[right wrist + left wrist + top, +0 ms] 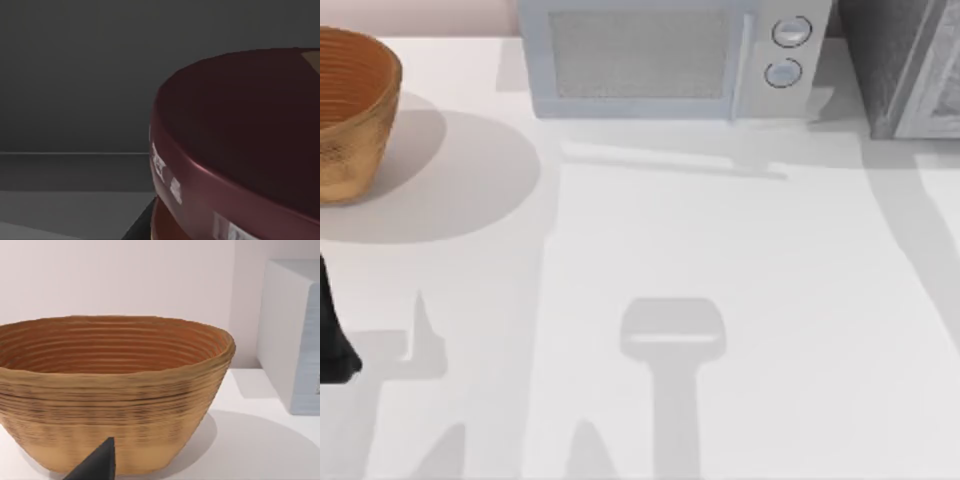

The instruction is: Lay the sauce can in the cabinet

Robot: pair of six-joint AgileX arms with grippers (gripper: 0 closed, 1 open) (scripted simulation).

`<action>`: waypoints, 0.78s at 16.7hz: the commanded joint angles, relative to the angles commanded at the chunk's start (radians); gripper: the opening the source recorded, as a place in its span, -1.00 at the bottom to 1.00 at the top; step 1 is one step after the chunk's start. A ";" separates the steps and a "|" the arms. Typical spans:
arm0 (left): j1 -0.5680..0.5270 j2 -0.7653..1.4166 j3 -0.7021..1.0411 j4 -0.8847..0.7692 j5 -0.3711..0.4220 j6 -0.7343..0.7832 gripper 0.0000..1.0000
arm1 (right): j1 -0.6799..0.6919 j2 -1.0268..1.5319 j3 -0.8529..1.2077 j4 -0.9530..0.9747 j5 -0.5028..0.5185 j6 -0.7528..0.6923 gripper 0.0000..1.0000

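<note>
The sauce can (240, 150) sits very close in the right wrist view, showing its dark maroon top and a strip of label at the rim. Dark grey walls and a flat dark floor surround it, like the inside of a box. My right gripper (142, 222) shows as a dark tip pressed against the can's side, shut on the can. The cabinet (905, 65), dark grey and speckled with a pale framed panel, stands at the table's far right corner and is cut off by the top view's edge. My left arm (334, 345) rests at the left edge.
A woven basket (350, 110) stands at the far left, right in front of the left wrist camera as the basket (115, 390). A light grey microwave (660, 55) with two round knobs stands at the back centre. Arm shadows cross the white table (720, 250).
</note>
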 joint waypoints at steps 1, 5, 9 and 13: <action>0.000 0.000 0.000 0.000 0.000 0.000 1.00 | -0.001 0.002 0.002 0.001 0.000 0.000 -1.00; 0.000 0.000 0.000 0.000 0.000 0.000 1.00 | -0.017 0.107 0.101 0.017 -0.016 0.000 -1.00; 0.000 0.000 0.000 0.000 0.000 0.000 1.00 | -0.039 0.239 0.204 0.032 -0.032 0.000 -1.00; 0.000 0.000 0.000 0.000 0.000 0.000 1.00 | -0.058 0.360 0.305 0.050 -0.052 -0.001 -1.00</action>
